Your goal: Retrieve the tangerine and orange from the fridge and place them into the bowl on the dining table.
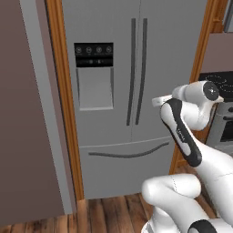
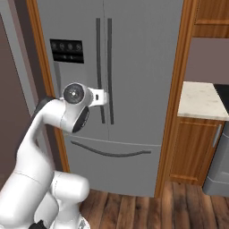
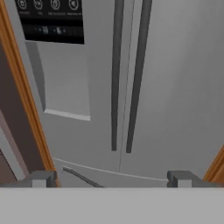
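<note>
The tall grey fridge (image 1: 113,104) stands straight ahead with both doors and the lower drawer shut. Its two long dark handles (image 1: 139,68) meet at the middle seam, and the black control panel (image 1: 93,54) sits above the recessed dispenser (image 1: 95,91) on the left door. My gripper (image 3: 113,178) is open, its fingertips (image 3: 43,178) spread wide and empty. It points at the door seam a short way off the handles (image 3: 127,78). The hand (image 2: 102,97) hovers at mid-handle height. The tangerine, orange, bowl and dining table are out of view.
Orange-brown wooden trim (image 1: 68,113) frames the fridge, with a brown panel wall (image 1: 22,113) to its left. To the right are a cream-topped counter over wooden cabinets (image 2: 201,100) and a stove (image 1: 223,118). A curved drawer handle (image 1: 127,154) runs low on the fridge above the wood floor (image 1: 113,207).
</note>
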